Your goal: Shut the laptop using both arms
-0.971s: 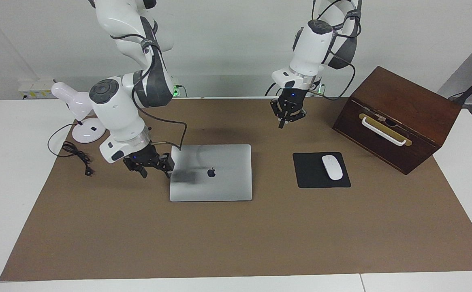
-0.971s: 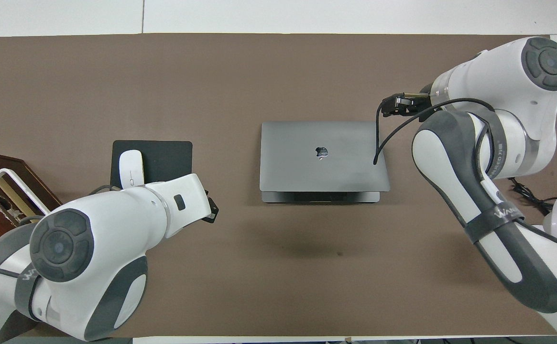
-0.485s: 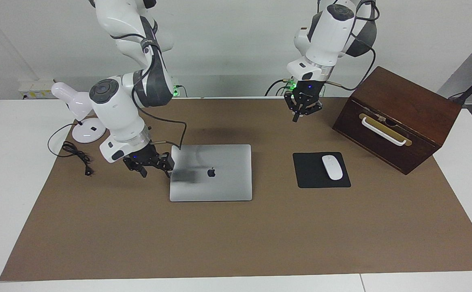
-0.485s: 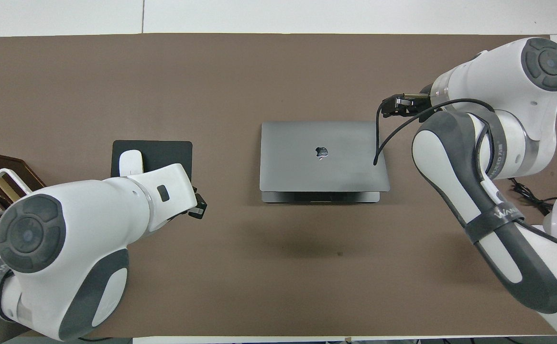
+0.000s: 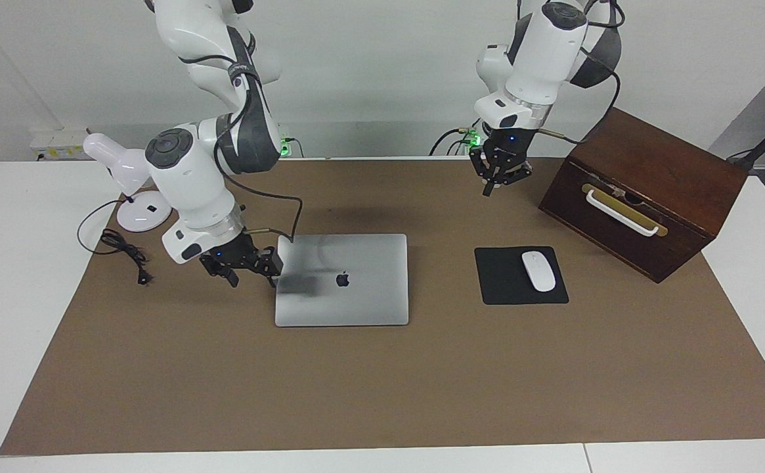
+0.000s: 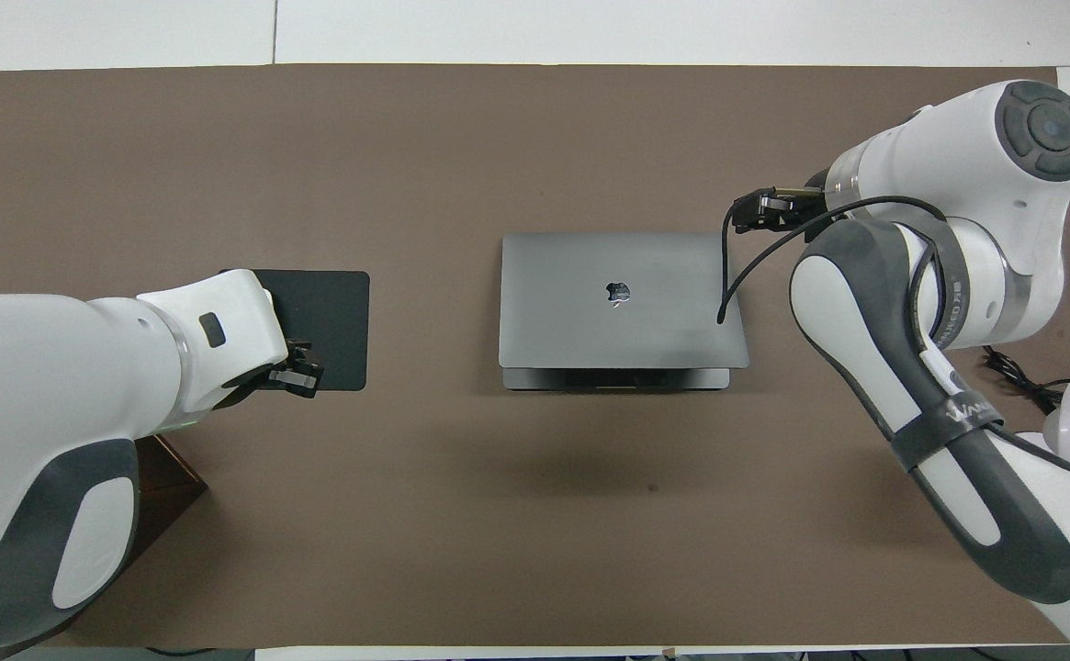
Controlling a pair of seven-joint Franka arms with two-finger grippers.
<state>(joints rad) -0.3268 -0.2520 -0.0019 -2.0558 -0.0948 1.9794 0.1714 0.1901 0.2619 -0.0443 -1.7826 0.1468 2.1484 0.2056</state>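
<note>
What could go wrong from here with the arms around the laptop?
The open right claw hangs beside the laptop; a sideways move might shove it. That arm's black cable hangs down to the lid's corner and might drag across it. The shut left claw hangs near the wooden box and might clip it.

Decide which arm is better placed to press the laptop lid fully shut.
Right, probably: the right claw hangs beside the laptop; the left claw hangs high near the wooden box, well away.
</note>
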